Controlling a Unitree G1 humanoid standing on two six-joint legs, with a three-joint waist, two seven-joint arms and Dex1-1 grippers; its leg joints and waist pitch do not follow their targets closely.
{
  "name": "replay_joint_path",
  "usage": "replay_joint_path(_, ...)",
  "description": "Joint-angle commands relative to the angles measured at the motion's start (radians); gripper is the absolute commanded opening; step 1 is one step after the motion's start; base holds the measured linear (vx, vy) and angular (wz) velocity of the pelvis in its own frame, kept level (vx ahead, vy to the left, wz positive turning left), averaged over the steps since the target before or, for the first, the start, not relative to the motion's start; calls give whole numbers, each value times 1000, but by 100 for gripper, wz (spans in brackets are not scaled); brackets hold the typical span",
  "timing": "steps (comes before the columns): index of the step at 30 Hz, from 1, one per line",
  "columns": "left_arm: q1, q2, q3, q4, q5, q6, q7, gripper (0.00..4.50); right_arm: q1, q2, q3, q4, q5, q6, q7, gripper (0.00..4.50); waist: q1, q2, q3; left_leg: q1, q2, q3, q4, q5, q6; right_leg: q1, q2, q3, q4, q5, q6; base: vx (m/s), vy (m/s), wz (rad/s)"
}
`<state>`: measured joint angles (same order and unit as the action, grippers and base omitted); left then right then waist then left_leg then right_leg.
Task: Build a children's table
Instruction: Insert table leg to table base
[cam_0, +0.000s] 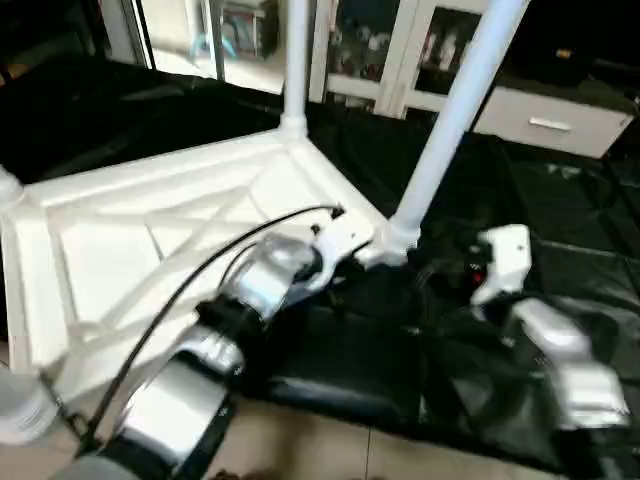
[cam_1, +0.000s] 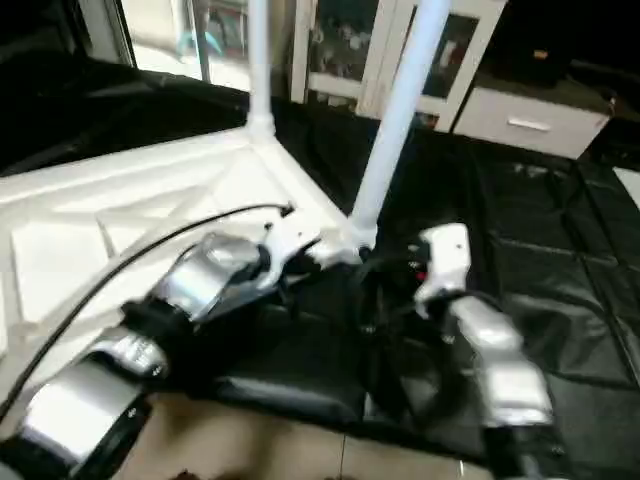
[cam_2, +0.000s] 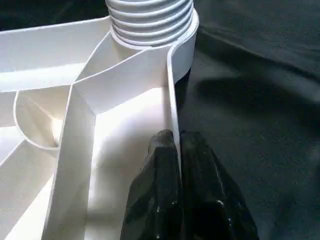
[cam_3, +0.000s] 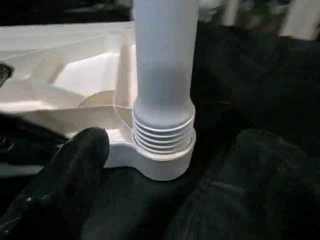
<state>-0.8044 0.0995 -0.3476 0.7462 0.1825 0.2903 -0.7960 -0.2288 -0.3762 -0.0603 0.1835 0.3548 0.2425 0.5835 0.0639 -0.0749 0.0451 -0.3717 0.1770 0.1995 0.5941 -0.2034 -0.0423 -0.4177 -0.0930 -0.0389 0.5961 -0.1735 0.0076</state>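
Nearest the camera, the robot's two silver forearms are reaching forward over a tiled floor (cam_0: 300, 445) and onto a black sheet (cam_0: 560, 230) spread across it. The left claw (cam_2: 175, 137) is pinching the thin side rim of the white table top (cam_0: 130, 230), one black finger sitting inside the rim and the other outside it, closed on the plastic just short of the near-right corner socket (cam_2: 182, 47). The right claw (cam_3: 165, 165) is standing open, its two black fingers (cam_3: 65, 175) spread to either side of that same socket without touching the leg, the left one close against the rim of the top. The table top is lying upside down on the black sheet, its X-ribbed underside facing up, and it is stretching away toward the left side of the sheet. In the near-right corner socket a white tube leg (cam_0: 455, 110) is standing, its ribbed threaded end (cam_3: 162, 130) partly showing above the socket collar, and in the head views it is leaning to the right. Farther back, a second leg (cam_0: 296, 60) is rising upright from the far-right corner socket (cam_0: 291, 127). Beyond the sheet, white cabinets with glass doors (cam_0: 400, 45) and a white drawer unit (cam_0: 550, 118) are lining the far wall.
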Motion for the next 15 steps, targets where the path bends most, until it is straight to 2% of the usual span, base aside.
replay_joint_path(1, 32, 4, -16, -85, -44, -47, -74, 0, 14, -52, -7, -43, 44, 27, 114, 443, 8, -8, -61, 14, 57, -19, -58, -60, 149, 61, -56, 33, -44, 1, -292, 0, 0, 0)
replay_joint_path(4, 82, 34, -29, -161, -78, -38, -161, 0, 24, -107, 6, -57, 73, 49, 223, 443, 10, -9, -58, 14, 59, -19, -59, -80, 147, 60, -57, 33, -47, -33, -292, 0, 0, 0)
replay_joint_path(6, 88, 37, -28, -171, -85, -28, -171, 0, 25, -112, 7, -60, 75, 52, 233, 443, 14, -6, -56, 18, 59, -18, -62, -110, 128, 53, -57, 33, -54, -89, -282, 0, 0, 0)
replay_joint_path(8, 114, 60, -38, -218, -96, -18, -216, 0, 27, -132, 12, -76, 90, 66, 279, 443, 16, -8, -55, 17, 61, -19, -65, -129, 112, 54, -57, 33, -55, -125, -270, 0, 0, 0)
replay_joint_path(11, 148, 103, -62, -289, -97, -9, -276, 0, 26, -165, 28, -92, 101, 75, 342, 443, 22, -5, -55, 19, 61, -20, -67, -132, 95, 52, -57, 33, -55, -135, -257, 0, 0, 0)
replay_joint_path(12, 174, 131, -72, -349, -106, 11, -321, 0, 25, -197, 51, -96, 94, 70, 396, 443, 23, -5, -57, 20, 61, -20, -65, -126, 92, 53, -57, 33, -52, -122, -258, 0, 0, 0)
replay_joint_path(15, 200, 161, -81, -408, -113, 28, -372, 0, 25, -227, 67, -96, 85, 67, 457, 443, 25, -6, -57, 19, 61, -19, -64, -106, 98, 53, -56, 33, -48, -96, -260, 0, 0, 0)
